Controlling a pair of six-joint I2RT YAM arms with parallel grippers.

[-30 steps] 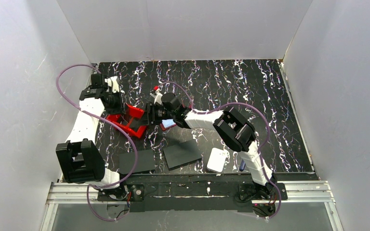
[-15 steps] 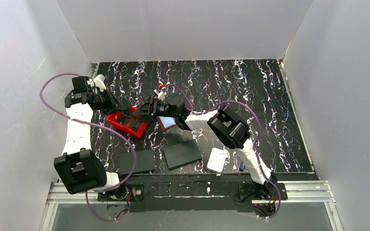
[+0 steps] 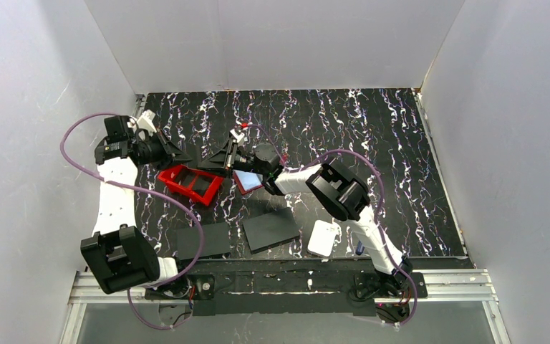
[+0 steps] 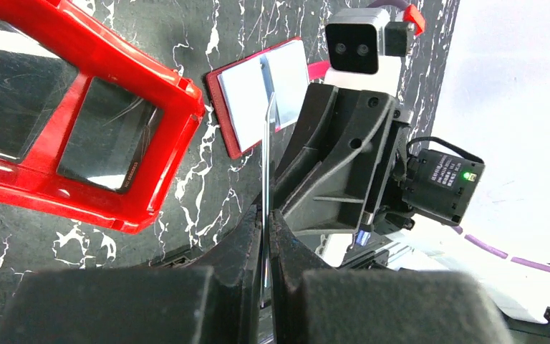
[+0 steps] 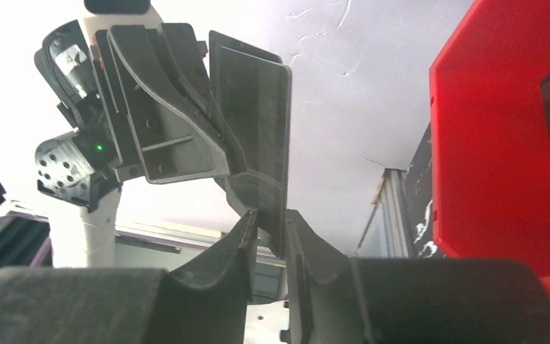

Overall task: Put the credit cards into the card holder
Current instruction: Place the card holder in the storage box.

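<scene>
**benchrat:** Two pincers on one credit card [image 5: 254, 122], is that what I'm looking at? The top view is too small for me to tell.

**yam_fan:** Almost. The left pincer [image 4: 266, 222] has its fingers pressed together on one end of the card. In the left wrist view the card is edge-on, just a thin bright line running up between them. The right pincer [image 5: 271, 222] is still open around the opposite end. From its own camera the card looks dark against the white wall, with the left arm's fingers clamped on the far side. So the card is up in the air between the two arms, above the red bin [image 3: 190, 183].

**benchrat:** And the card holder?

**yam_fan:** The card holder [image 3: 245, 180] is unfolded flat on the tabletop [image 3: 344, 129], just right of the bin and partly under the right arm's wrist. It's dark red around the edge with pale panels inside. Those could be cards or lining, I can't tell which.

**benchrat:** Anything else down there?

**yam_fan:** Two black sheets [image 3: 271, 229] sit near the arm bases, and a white pad [image 3: 324, 238] lies to their right. None of that is touching the holder.
</scene>
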